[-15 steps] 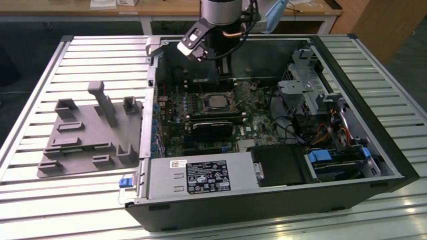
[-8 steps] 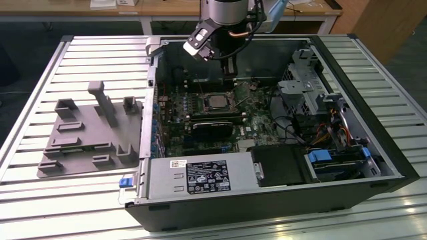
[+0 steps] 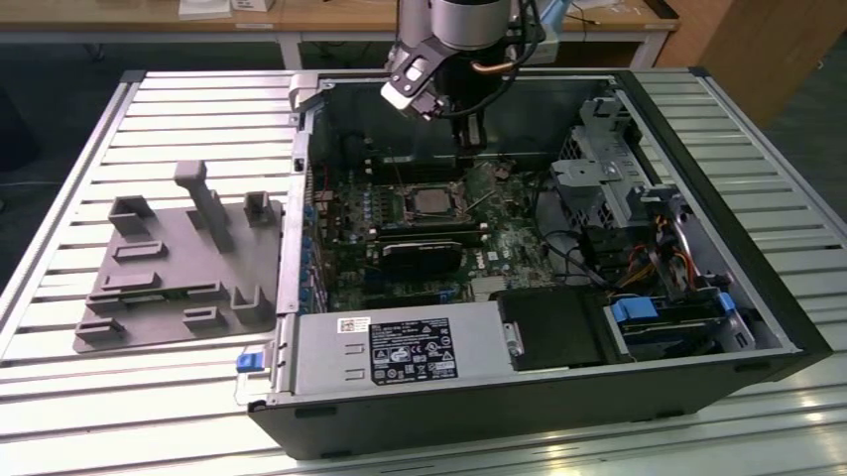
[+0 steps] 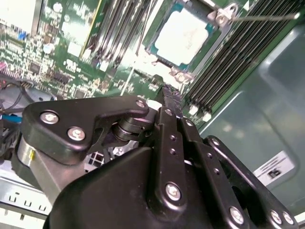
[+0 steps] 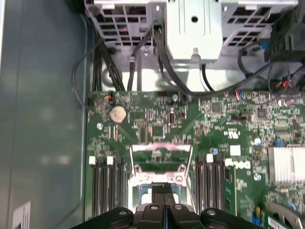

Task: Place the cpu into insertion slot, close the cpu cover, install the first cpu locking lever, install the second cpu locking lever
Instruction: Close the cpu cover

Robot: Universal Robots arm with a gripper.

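One step of four done: cpu [image 4: 183, 38] sat in insertion slot [image 4: 154, 48]; cpu cover [image 5: 159, 153] seemingly raised; gripper [image 4: 169, 90] clenched, empty.

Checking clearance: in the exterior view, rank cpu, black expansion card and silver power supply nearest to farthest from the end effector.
1. cpu, in the insertion slot, near the end effector.
2. black expansion card, between the other two.
3. silver power supply, nearest the camera.

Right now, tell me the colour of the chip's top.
Pale silvery grey; the chip shows best in the second wrist view.
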